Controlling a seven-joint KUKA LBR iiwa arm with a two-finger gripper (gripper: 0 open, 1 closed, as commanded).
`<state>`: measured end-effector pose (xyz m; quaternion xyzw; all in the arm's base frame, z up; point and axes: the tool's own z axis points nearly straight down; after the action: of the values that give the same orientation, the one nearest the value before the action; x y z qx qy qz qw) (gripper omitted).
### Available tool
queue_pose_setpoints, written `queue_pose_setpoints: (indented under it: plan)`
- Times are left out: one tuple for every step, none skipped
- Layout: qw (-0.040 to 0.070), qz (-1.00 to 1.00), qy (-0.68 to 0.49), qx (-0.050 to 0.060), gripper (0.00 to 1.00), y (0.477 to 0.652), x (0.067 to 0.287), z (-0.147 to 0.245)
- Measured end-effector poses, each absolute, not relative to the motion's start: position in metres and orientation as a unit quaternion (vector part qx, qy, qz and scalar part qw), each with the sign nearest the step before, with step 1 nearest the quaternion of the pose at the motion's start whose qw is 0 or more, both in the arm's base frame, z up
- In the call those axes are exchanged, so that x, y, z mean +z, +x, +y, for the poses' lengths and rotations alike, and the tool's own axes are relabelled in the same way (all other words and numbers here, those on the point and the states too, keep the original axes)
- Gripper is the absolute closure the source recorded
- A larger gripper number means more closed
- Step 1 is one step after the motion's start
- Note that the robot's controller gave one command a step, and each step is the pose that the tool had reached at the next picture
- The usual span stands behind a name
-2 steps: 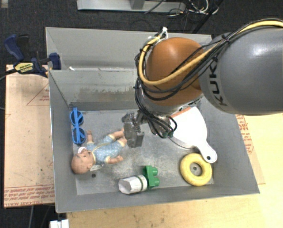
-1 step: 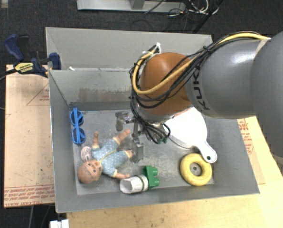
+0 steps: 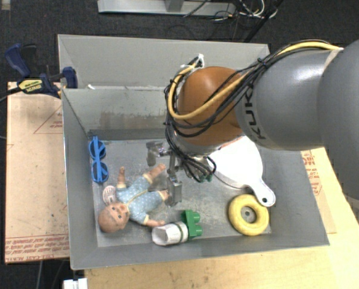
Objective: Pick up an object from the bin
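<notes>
My gripper (image 3: 164,172) hangs low over the middle of the bin, open, one finger (image 3: 152,153) toward the back and the other (image 3: 175,192) toward the front. A small doll in a pale blue dress (image 3: 138,201) lies on the bin floor, its head (image 3: 112,218) at the front left. Its legs reach up between my two fingers. I cannot tell whether the fingers touch it. A white cup-like object and a green toy block lie just in front of the gripper.
Blue toy sunglasses (image 3: 97,159) lie against the left wall. A yellow ring (image 3: 248,214) sits at the front right, next to a white paddle-shaped dish (image 3: 244,166). The arm's orange cover and cables hang over the back of the bin.
</notes>
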<state>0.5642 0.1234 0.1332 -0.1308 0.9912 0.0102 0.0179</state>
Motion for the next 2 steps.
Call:
queue_pose_setpoints:
  plan:
    - [0.022,0.986,-0.168,0.009,0.0,0.568,0.121,0.123]
    - [0.024,0.914,-0.405,0.005,1.0,0.568,0.084,0.135]
